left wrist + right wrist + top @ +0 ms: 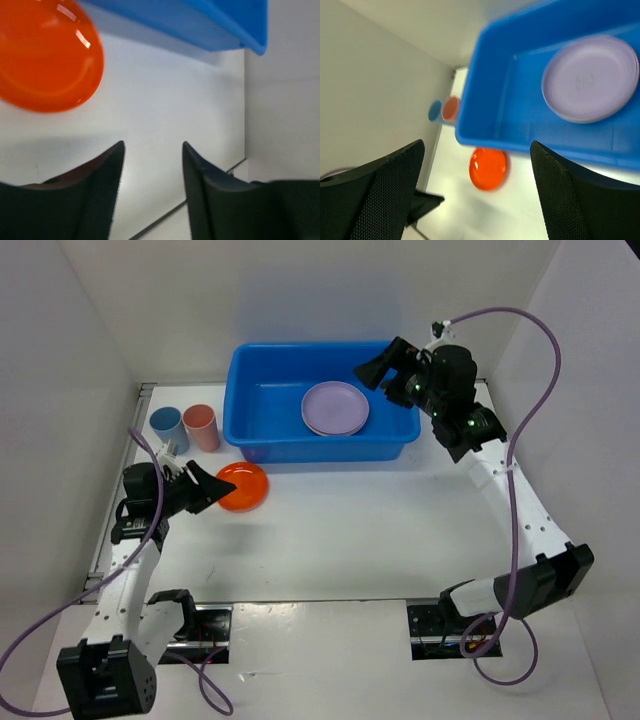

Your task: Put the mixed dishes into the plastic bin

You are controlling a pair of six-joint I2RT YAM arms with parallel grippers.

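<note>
White tabletop (360,530) is carrying everything, boxed in by white walls. I am watching the orange plate (243,486), round glossy plastic with no long axis, lying flat just at 3 o'clock of the left gripper (215,488), whose jaws are standing a little apart and empty. That arm is sitting far nearer. At 12 o'clock of the plate, the blue bin (300,448) is holding the lavender plate (335,407). The right gripper (373,370) is hovering over the bin, wide open and empty.
</note>
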